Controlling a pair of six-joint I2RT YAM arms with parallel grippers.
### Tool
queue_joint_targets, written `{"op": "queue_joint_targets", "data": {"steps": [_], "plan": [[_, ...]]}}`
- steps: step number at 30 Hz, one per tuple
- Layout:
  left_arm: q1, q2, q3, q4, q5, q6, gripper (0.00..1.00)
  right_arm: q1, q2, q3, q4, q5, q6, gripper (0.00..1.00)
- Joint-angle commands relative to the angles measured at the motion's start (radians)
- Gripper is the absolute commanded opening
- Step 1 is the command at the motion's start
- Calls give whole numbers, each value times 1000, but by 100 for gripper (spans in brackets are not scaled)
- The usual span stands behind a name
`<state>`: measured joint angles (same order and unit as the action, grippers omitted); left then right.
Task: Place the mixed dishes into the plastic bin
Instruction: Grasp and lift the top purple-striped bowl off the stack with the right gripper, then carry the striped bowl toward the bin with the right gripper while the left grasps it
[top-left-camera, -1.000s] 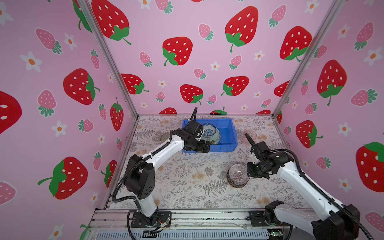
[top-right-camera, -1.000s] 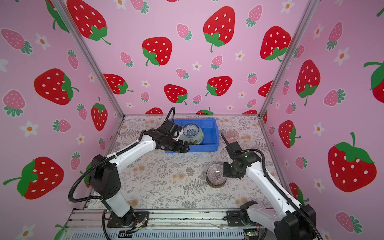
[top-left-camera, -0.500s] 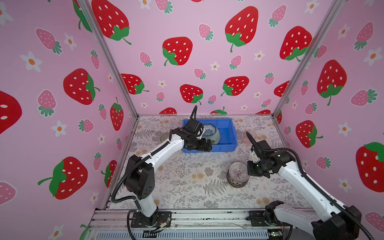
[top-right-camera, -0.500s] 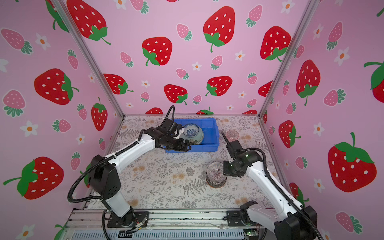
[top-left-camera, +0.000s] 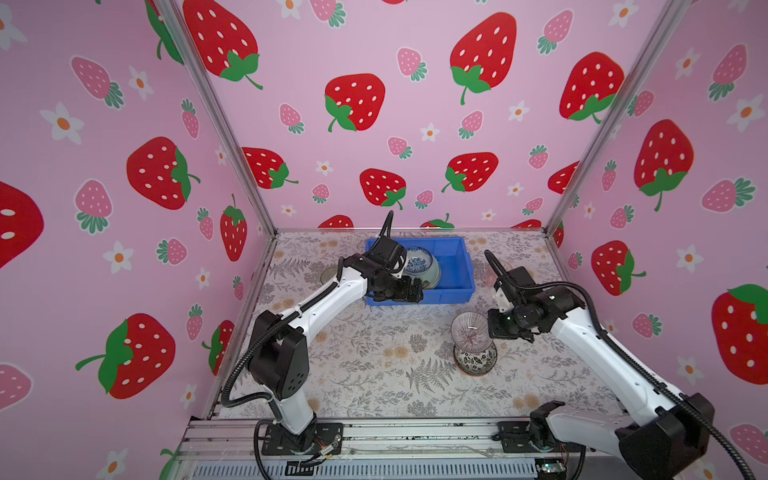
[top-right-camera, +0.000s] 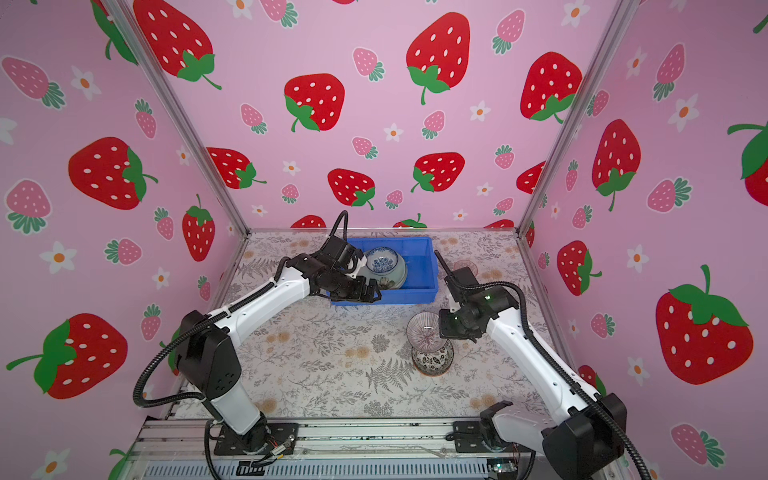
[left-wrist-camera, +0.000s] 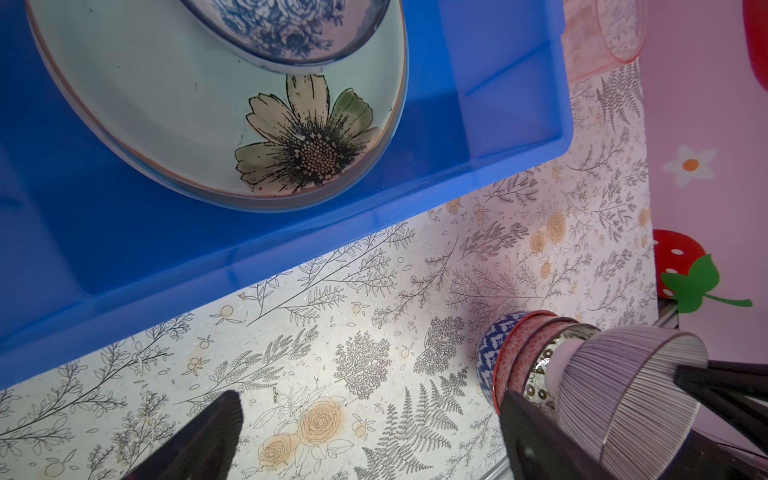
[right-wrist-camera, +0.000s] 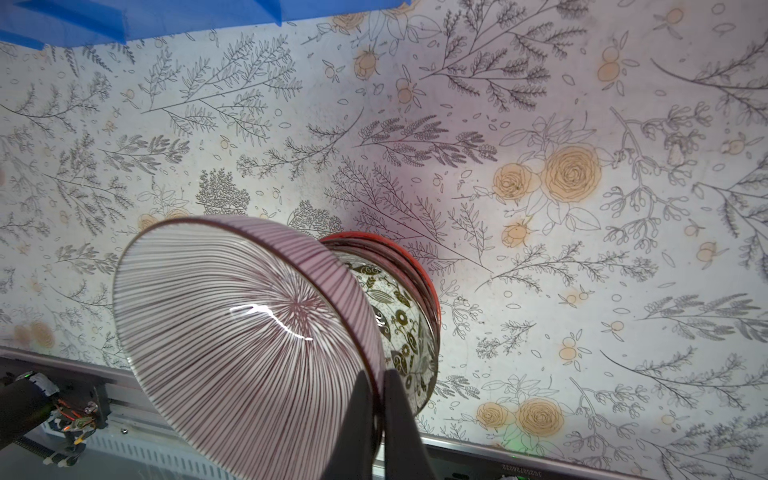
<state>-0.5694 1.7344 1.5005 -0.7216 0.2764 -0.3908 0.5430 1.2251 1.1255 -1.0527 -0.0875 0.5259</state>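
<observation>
Now our right gripper (right-wrist-camera: 376, 399) is clamped on the rim of a striped bowl (right-wrist-camera: 232, 316), tilted over the stack of bowls (top-left-camera: 475, 362) on the table (top-left-camera: 374, 374). Our left gripper (top-left-camera: 415, 291) hangs empty, jaws spread wide, over the front wall of the blue bin (top-left-camera: 459, 286), which holds a flowered plate (left-wrist-camera: 166, 104) with a blue-white bowl (left-wrist-camera: 286, 29) resting on it.

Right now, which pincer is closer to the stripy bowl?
Right. The right pincer is clamped on the rim of the stripy bowl; the left pincer hangs open by the blue bin.
</observation>
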Motion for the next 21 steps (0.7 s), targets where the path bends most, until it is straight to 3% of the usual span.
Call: {"op": "queue_joint_targets", "data": {"steps": [1, 12, 21], "plan": [[4, -33, 45, -44, -18, -9, 99, 23, 41, 49, 22, 2, -14, 2], [5, -58, 45, -53, -11, -11, 100, 73, 207, 164, 75, -6, -46, 2], [4, -58, 30, -61, -1, -21, 94, 119, 322, 267, 91, -11, -60, 1]]}}
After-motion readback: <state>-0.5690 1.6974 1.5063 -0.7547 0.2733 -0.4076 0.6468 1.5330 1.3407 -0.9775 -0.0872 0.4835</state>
